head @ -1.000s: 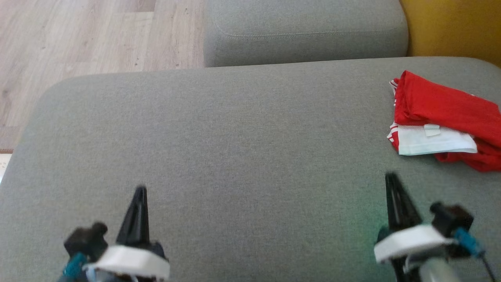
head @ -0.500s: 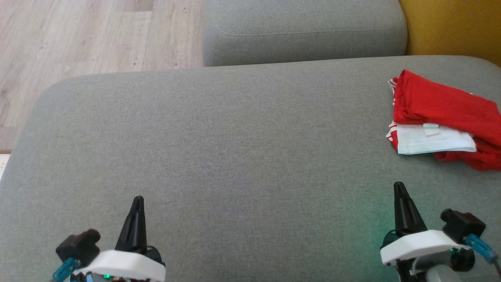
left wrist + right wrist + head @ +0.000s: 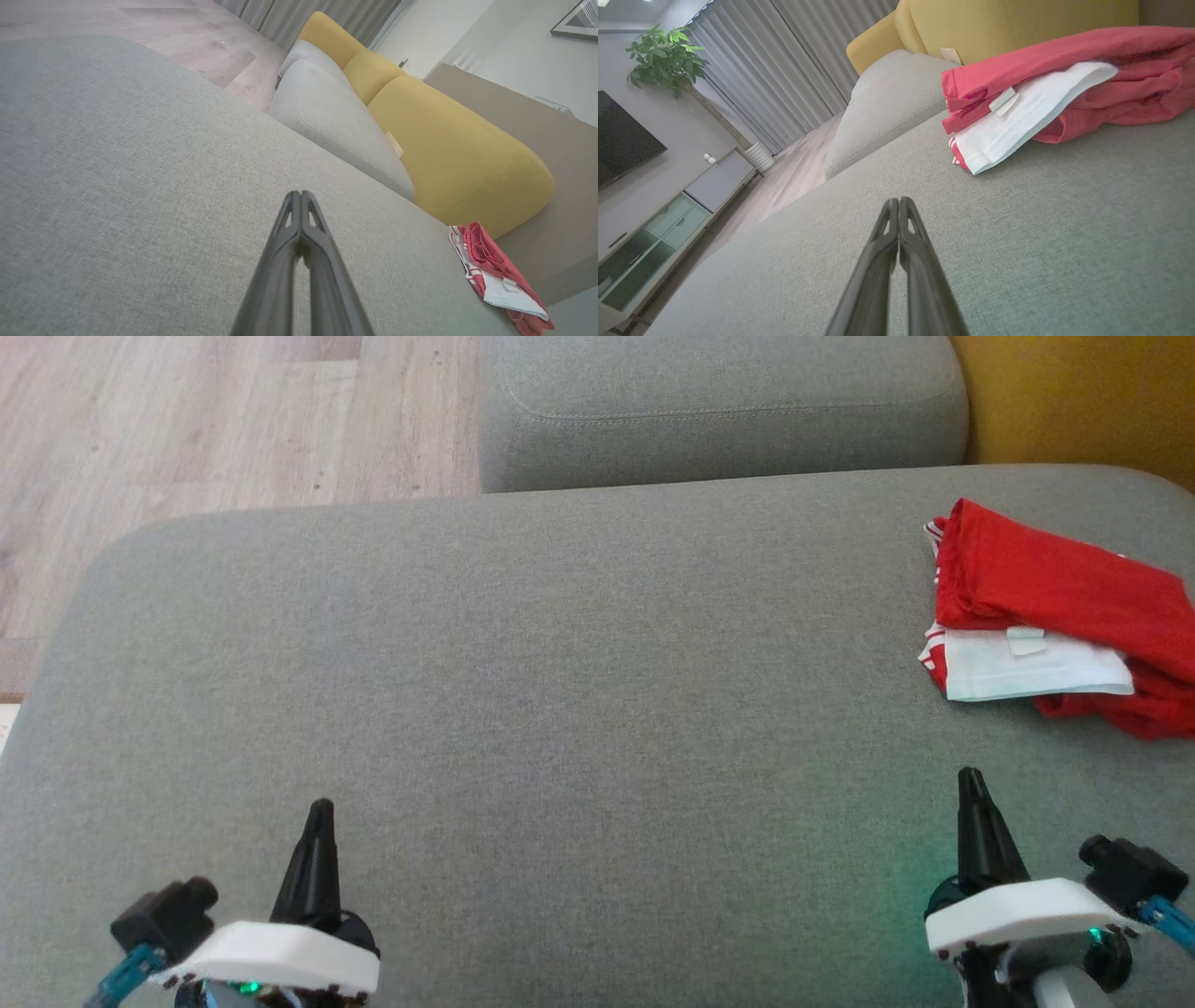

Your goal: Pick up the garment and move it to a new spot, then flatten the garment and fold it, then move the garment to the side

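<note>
Pointing forward over the grey sofa cushion, the left gripper and right gripper each have fingers pressed together, empty. Beyond the right gripper, slightly to its right and well apart, lies the folded red-and-white garment.

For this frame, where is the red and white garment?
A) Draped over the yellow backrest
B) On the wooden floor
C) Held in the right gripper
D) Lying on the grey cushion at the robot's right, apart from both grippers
D: the garment lies folded on the grey cushion, ahead of the right gripper, which is shut on nothing and does not touch it.
</note>
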### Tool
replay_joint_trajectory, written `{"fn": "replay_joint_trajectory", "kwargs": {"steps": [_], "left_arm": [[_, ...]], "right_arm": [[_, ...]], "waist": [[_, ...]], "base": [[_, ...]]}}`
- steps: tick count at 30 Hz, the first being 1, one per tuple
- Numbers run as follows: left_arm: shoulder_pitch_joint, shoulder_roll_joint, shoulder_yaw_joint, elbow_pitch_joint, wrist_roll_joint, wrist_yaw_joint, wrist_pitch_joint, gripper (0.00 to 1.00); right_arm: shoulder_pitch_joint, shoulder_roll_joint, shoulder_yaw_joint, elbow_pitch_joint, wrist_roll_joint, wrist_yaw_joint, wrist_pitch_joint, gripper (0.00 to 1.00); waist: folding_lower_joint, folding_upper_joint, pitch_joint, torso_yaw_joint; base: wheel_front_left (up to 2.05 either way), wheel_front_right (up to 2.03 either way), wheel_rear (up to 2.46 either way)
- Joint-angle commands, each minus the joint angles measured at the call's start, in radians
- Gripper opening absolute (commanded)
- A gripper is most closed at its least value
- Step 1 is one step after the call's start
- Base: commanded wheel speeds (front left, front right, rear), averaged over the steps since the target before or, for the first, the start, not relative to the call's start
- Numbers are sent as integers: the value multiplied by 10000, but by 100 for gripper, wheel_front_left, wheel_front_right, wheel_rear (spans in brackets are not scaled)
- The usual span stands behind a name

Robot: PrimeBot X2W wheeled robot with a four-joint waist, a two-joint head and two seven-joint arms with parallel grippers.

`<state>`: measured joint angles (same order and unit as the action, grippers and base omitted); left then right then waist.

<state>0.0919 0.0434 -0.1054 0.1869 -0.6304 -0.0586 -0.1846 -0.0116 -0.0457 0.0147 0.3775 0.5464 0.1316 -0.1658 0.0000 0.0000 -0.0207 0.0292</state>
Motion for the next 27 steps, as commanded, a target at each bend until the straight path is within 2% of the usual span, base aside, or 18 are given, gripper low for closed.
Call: {"fn": "replay_joint_trajectory", "kwargs": {"steps": [1, 27], "left_arm": [[-582, 107, 242, -278, -249, -65, 64, 0], [-958, 165, 680, -54, -2935, -244, 784, 0]], "right_arm": [[-554, -21, -44, -401, 284, -2, 61, 0], [-666, -28, -384, -655, 3110, -4, 808, 0]], "waist": [[0, 0, 3, -4], [0, 0, 67, -83]], "base": [[0, 0, 0], [0, 0, 0]]}}
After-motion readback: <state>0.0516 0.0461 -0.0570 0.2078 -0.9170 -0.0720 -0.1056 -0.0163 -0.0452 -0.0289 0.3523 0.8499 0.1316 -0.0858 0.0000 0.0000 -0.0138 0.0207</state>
